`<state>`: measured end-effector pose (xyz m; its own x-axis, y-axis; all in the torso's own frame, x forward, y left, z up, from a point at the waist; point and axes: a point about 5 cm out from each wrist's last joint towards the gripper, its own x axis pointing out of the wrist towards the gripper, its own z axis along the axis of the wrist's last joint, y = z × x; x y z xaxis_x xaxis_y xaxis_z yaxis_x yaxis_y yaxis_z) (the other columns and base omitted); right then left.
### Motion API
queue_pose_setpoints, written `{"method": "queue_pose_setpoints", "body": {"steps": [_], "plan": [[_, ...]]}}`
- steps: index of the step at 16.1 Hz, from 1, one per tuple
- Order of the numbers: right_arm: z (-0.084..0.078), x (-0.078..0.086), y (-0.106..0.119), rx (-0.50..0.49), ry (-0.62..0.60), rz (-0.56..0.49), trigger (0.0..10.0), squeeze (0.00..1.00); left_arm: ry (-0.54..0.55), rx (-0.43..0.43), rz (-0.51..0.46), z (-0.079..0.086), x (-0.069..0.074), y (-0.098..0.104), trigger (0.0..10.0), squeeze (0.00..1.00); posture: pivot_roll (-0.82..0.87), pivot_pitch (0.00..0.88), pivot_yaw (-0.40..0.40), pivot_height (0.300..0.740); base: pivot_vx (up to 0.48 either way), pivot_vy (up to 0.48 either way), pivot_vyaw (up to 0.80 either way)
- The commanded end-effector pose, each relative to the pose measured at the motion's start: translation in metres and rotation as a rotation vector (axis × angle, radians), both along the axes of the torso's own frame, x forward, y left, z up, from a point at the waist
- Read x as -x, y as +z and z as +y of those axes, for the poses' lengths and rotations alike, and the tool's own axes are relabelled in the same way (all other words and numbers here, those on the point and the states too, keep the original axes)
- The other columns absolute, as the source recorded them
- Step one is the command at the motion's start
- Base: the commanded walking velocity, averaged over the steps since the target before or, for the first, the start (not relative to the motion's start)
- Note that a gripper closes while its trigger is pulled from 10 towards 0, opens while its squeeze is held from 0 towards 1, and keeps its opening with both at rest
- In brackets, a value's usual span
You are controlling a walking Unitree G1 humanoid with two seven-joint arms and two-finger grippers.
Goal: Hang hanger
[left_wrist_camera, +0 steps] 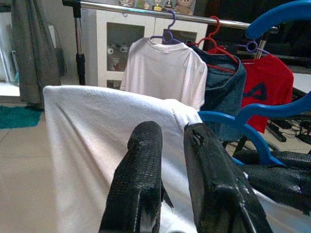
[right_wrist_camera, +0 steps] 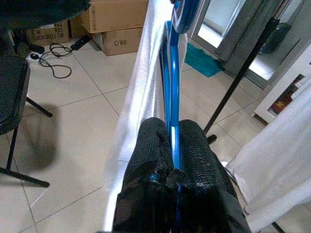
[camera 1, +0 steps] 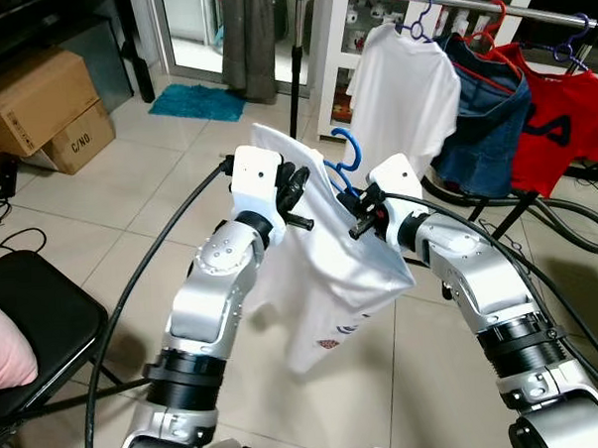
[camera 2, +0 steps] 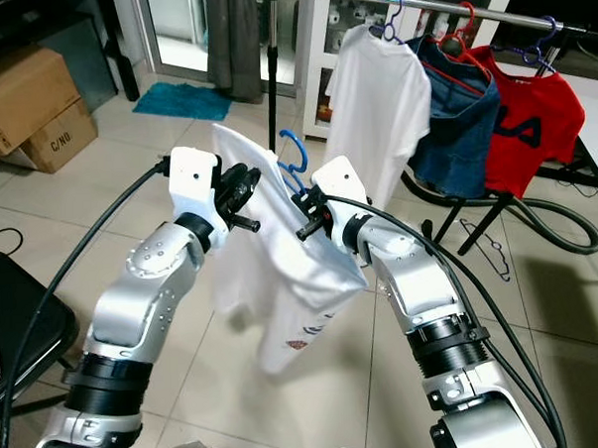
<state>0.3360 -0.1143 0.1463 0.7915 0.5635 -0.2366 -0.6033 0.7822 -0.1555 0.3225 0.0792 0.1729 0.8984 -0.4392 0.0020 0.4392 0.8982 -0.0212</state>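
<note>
You have two grippers raised in front of the robot, both at one white shirt [camera 1: 326, 282] that hangs on one blue hanger [camera 1: 344, 162].

The right gripper [right_wrist_camera: 174, 145] is clamped on the blue hanger: in the right wrist view its two black fingers [right_wrist_camera: 153, 145] press the blue bar from both sides. The hanger's hook rises just above the shirt's collar, between the two grippers.

The left gripper [left_wrist_camera: 167, 160] sits at the shirt's left shoulder. In the left wrist view its two fingers [left_wrist_camera: 141, 170] stand close together with a narrow gap; white cloth lies beyond them, and you cannot tell whether any fabric is pinched between them.

The shirt droops below both grippers, well above the tiled floor [camera 1: 178, 180], with a small print near its lower hem.

Ahead stands one clothes rail [camera 1: 528, 14], well apart from the held hanger. Count three garments on it: one white shirt [camera 1: 398, 101] on a purple hanger, one denim garment [camera 1: 488, 126] on a red hanger, and one red shirt [camera 1: 563, 128] on a purple hanger.

On the left you see two cardboard boxes [camera 1: 41, 111] stacked, one black chair [camera 1: 30, 315], and one teal mat [camera 1: 196, 101] near the doorway.
</note>
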Motion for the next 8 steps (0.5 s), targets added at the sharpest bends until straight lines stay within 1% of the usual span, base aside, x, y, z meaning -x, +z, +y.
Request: {"method": "queue_pose_setpoints", "body": {"steps": [1, 2, 4, 5, 7, 8], "plan": [[-0.003, -0.005, 0.012, -0.017, -0.018, -0.05, 0.0, 0.0, -0.02, 0.008, -0.007, -0.003, -0.001, 0.002, 10.0, 0.0, -0.02, 0.0, -0.085, 0.74, 0.0, 0.0, 0.0], [-0.001, -0.005, 0.013, -0.024, -0.007, -0.051, 0.0, 0.0, -0.03, 0.011, -0.002, -0.003, -0.001, 0.002, 10.0, 0.0, -0.02, 0.0, -0.086, 0.74, 0.0, 0.0, 0.0], [0.008, 0.0, 0.017, -0.05, 0.051, -0.062, 0.0, 0.0, -0.035, 0.006, 0.015, -0.003, -0.011, -0.001, 10.0, 0.0, -0.02, 0.0, -0.083, 0.74, 0.0, 0.0, 0.0], [0.008, 0.001, 0.017, -0.051, 0.055, -0.064, 0.0, 0.0, -0.049, 0.008, 0.016, -0.004, -0.012, -0.001, 10.0, 0.0, -0.02, 0.0, -0.083, 0.74, 0.0, 0.0, 0.0], [0.008, 0.001, 0.017, -0.05, 0.056, -0.066, 0.0, 0.0, -0.083, 0.019, 0.013, -0.008, -0.011, 0.002, 10.0, 0.0, -0.03, 0.0, -0.078, 0.74, 0.0, 0.0, 0.0], [0.006, 0.001, 0.017, -0.049, 0.055, -0.068, 0.0, 0.0, -0.116, 0.028, 0.014, -0.013, -0.008, 0.002, 10.0, 0.0, -0.03, 0.0, -0.076, 0.74, 0.0, 0.0, 0.0]]}}
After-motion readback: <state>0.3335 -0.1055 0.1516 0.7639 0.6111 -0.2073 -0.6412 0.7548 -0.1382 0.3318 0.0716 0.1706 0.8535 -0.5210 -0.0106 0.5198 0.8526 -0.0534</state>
